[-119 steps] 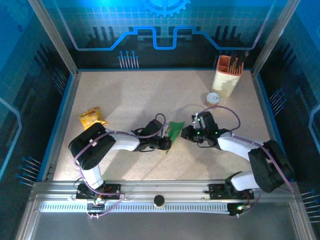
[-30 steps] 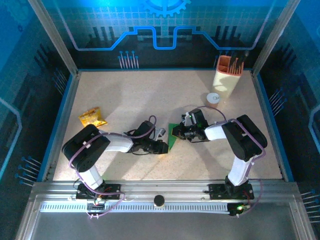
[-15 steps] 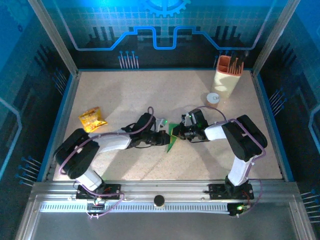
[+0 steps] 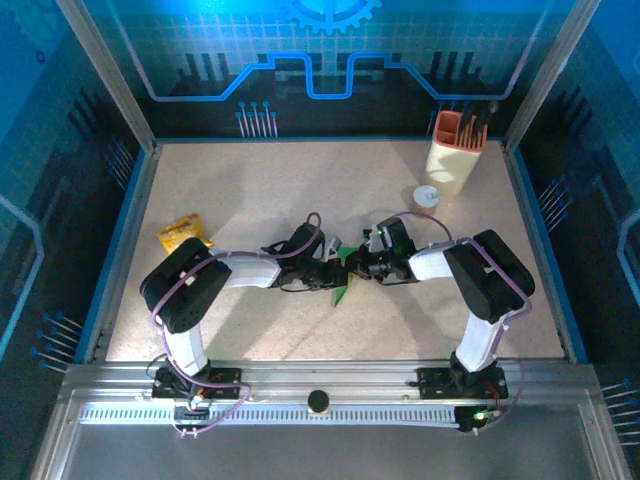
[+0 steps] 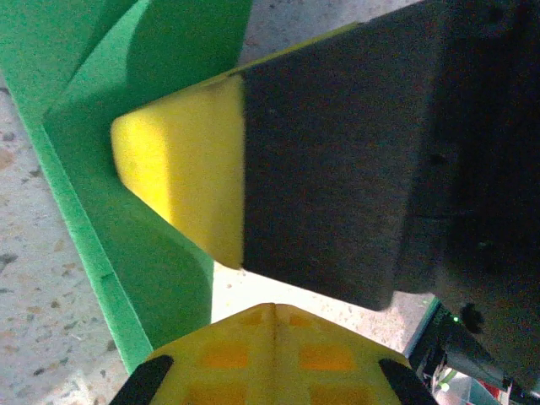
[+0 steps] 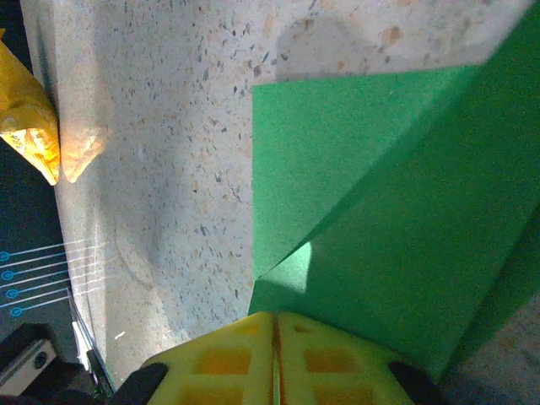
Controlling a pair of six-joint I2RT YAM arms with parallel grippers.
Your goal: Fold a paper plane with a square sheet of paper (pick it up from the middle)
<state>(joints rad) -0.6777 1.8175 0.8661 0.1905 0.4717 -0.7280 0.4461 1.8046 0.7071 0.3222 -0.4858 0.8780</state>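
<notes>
Item: bright-green folded paper sheet (image 4: pixel 341 288) – lies near the middle of the speckled beige tabletop (image 4: pixel 250 190), between the two arms' tips, its narrow point towards the near edge. The right wrist view shows overlapping flat layers with one diagonal fold line running across them. The left wrist view shows one flap raised off the surface. Left gripper (image 5: pixel 272 321): yellow ribbed fingers pressed together with only a seam between them, tip at the sheet's lower edge. Whether paper is pinched in the seam cannot be told. Right gripper (image 6: pixel 274 325): fingers likewise together, clamped on the sheet where a small lit facet of green runs into the seam. One of its yellow pads (image 5: pixel 181 173), on a black finger body, rests against the raised flap in the left wrist view. Both grippers meet at the sheet from opposite sides, just beside each other. Other contents – crinkled yellow-orange snack packet (image 4: pixel 181 235), well apart at the left; cream cylindrical holder with an orange insert (image 4: pixel 452 155), far right corner; small white round disc (image 4: pixel 427 196), near the holder.
</notes>
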